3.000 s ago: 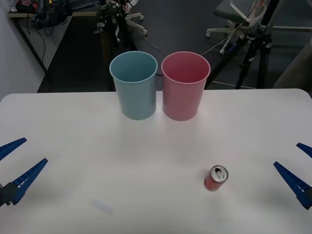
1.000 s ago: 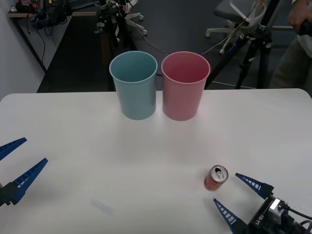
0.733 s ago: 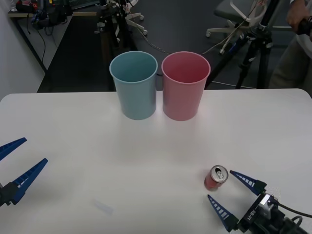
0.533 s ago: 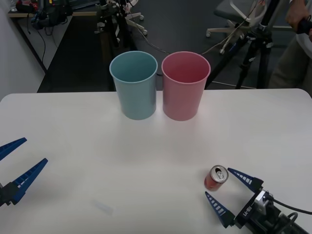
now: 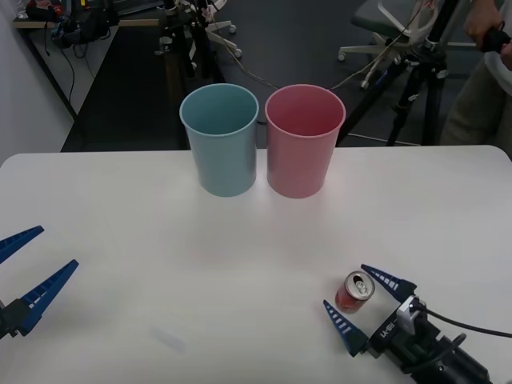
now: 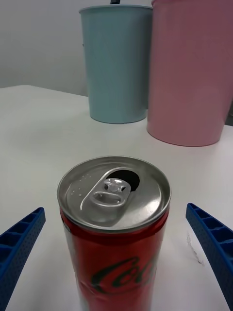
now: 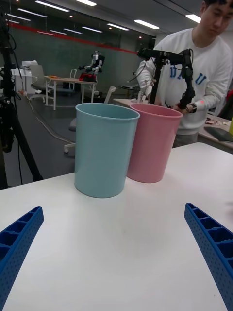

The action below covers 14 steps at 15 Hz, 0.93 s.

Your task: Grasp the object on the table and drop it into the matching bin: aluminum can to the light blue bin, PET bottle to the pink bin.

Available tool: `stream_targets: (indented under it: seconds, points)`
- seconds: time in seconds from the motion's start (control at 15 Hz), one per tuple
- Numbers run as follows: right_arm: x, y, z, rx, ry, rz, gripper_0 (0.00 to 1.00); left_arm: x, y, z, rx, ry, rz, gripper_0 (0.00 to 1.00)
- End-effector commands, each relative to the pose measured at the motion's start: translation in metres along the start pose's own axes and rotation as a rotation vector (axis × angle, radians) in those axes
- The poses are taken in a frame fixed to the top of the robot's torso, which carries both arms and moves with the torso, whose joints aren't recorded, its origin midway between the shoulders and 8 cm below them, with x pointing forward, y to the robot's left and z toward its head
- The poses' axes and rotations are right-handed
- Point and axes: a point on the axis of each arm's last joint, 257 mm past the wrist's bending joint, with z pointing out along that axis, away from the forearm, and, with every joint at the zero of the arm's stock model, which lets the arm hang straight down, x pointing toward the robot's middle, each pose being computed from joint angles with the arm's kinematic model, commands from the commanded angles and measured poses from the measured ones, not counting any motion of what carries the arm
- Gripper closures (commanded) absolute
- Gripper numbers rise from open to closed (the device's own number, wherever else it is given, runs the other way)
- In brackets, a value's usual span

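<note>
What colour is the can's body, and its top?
The aluminum can has a red body and a silver top with pull tab, clearest in the right wrist view.

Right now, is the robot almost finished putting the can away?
Not yet, it's just starting. The red can stands upright on the table, not in any bin. The right claw is open with its fingers on either side of the can, ready to squeeze. Lifting it and dropping it into the light blue bin is left. The left claw waits, open.

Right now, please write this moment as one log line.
right gripper: open, around aluminum can | left gripper: open, idle | light blue bin: empty
</note>
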Motion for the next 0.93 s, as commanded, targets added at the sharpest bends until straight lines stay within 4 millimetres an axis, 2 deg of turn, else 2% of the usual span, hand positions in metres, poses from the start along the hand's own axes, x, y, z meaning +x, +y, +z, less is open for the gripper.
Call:
stream_targets:
  seconds: [0.07, 0.27, 0.33, 0.4, 0.93]
  points:
    - [-0.0004, 0.0046, 0.0034, -0.007, -0.003, 0.010, 0.00, 0.0000, 0.0000, 0.0000, 0.000, 0.000, 0.000, 0.00]
    - [-0.0016, 0.0065, 0.0064, -0.011, -0.007, 0.014, 0.00, 0.0000, 0.0000, 0.0000, 0.000, 0.000, 0.000, 0.00]
    - [-0.0014, 0.0063, 0.0064, -0.010, -0.006, 0.014, 0.69, 0.0000, 0.0000, 0.0000, 0.000, 0.000, 0.000, 0.00]
    - [-0.0014, 0.0063, 0.0064, -0.010, -0.006, 0.016, 1.00, 0.0000, 0.0000, 0.0000, 0.000, 0.000, 0.000, 0.00]
    - [-0.0034, 0.0048, 0.0067, -0.008, -0.009, 0.017, 1.00, 0.0000, 0.0000, 0.0000, 0.000, 0.000, 0.000, 0.00]
